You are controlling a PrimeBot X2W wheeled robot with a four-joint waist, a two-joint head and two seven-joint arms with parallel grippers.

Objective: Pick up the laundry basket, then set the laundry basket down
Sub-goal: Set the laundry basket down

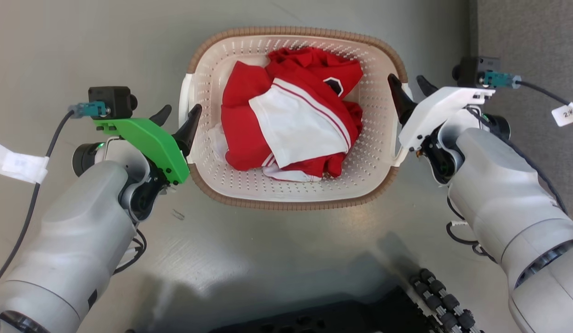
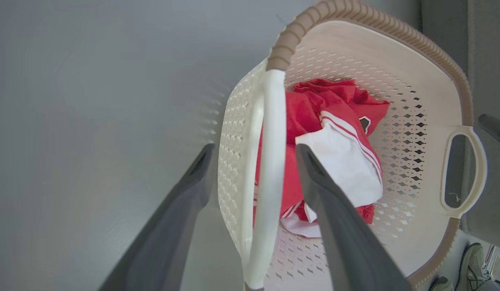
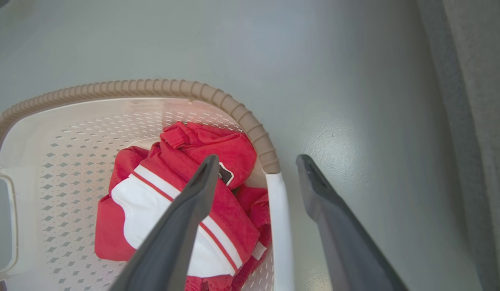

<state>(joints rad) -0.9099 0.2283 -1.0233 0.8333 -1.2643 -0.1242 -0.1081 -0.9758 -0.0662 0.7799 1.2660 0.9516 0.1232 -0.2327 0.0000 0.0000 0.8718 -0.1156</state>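
The laundry basket (image 1: 291,202) stands on the grey floor, cream with perforated walls and a brown rim, and holds a red and white garment (image 1: 291,115). My left gripper (image 1: 181,113) is open with its fingers on either side of the basket's left white handle (image 2: 270,161), one inside the wall and one outside. My right gripper (image 1: 407,81) is open and straddles the right handle (image 3: 279,218) the same way. In the wrist views the left gripper (image 2: 256,150) and the right gripper (image 3: 257,160) each show a clear gap to the handle. The basket's wall (image 2: 395,60) (image 3: 72,133) looks upright.
A darker grey fabric sofa stands along the right side. My black base (image 1: 342,319) sits at the bottom edge. A shoe (image 2: 472,262) shows beyond the basket's far side. A white tag (image 1: 566,113) hangs on the right wrist cable.
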